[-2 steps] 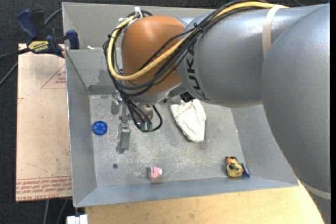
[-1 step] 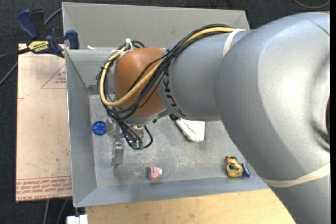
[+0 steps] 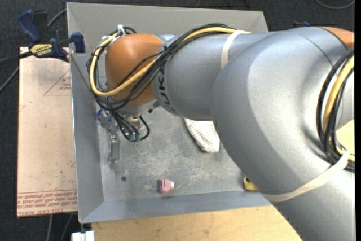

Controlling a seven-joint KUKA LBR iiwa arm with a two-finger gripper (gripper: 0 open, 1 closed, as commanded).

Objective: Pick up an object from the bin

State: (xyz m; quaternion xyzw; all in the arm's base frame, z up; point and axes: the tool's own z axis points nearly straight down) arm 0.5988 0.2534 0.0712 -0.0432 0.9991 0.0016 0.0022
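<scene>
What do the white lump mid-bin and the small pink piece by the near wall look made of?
White lump: soft cloth, probably knitted, matte; a ribbed texture shows. Pink piece: likely plastic or rubber, smooth, blocky; too small to tell which.

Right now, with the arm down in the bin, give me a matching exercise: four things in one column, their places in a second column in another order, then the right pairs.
Things
1. gripper
2. white knitted thing
3. small pink thing
4. small yellow thing

Places
A. by the bin's wall at the view's bottom, about midway along it
B. close to the bin's left wall
C. bottom right of the floor, peeking out from under the arm
D. middle of the floor, partly under the arm

Pairs: 1-B, 2-D, 3-A, 4-C
</scene>
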